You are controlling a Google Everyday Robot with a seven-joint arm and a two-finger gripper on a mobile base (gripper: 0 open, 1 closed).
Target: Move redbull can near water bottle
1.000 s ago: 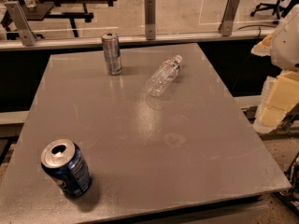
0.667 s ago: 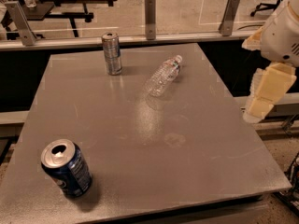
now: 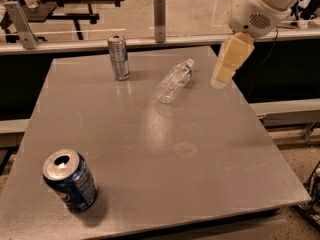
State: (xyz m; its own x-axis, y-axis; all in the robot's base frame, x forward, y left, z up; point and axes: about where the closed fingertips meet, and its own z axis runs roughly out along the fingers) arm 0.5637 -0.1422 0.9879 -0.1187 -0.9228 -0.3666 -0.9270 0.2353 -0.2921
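Gripper above the table's far right edge, redbull can standing at the far left.

The gripper (image 3: 223, 74) hangs in the air on its white arm (image 3: 260, 6) over the far right edge of the grey table (image 3: 225, 149), tilted down and to the left; whether it is open or closed cannot be told from this view. Just to its left, the water bottle (image 3: 174, 81) lies on its side on the tabletop, its white cap pointing towards the far right. Further left, apart from the bottle, the redbull can (image 3: 118, 57) stands upright near the far edge. Well apart from both, a dark blue soda can (image 3: 69, 180) with an opened top stands at the near left corner.
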